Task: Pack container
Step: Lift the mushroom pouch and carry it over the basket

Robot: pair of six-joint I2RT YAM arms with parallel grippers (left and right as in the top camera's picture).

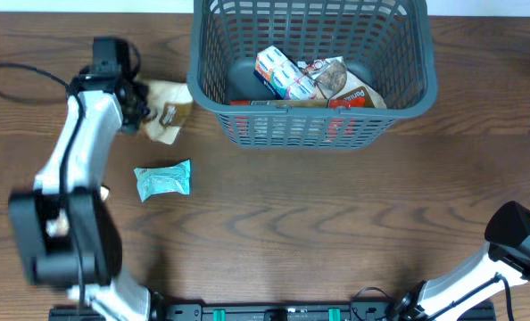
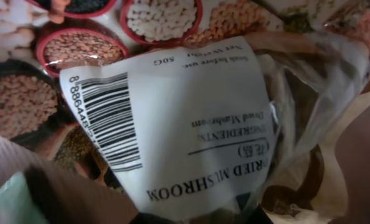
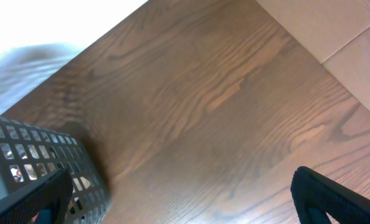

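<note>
Basket (image 1: 311, 110) upright on table (image 1: 336, 232), at its far edge, part-filled. Inside: white-and-red packet (image 1: 283, 73) near the middle, brown packet (image 1: 347, 85) right of it, nothing at the left end. Room left on top.

Just left of basket, raised off the table: mushroom bag (image 1: 167, 111), clear film with a white label. Left gripper (image 1: 136, 107) at the bag's edge farthest from basket. Bag fills the left wrist view (image 2: 185, 124), hiding the fingers. Nearly shut, gripping the bag.

In front of basket and to its left, well apart from it: teal packet (image 1: 163, 179), untouched.

Right gripper (image 3: 182, 180) in front of basket and well to its right, spread wide, holding nothing.

Hazards, judged:
- Slip on lift. Slick, crinkled film and a hold on one edge only; risk of the bag swinging or sliding free.
- Snag on the rim. Tall wall and thick rim; a low carry likely to catch the hanging bag or push basket.
- Poor seating. Packets already heaped; risk of the bag resting on the rim and falling outside.
- Bag gripped and already lifted; check the hold on the way.
</note>
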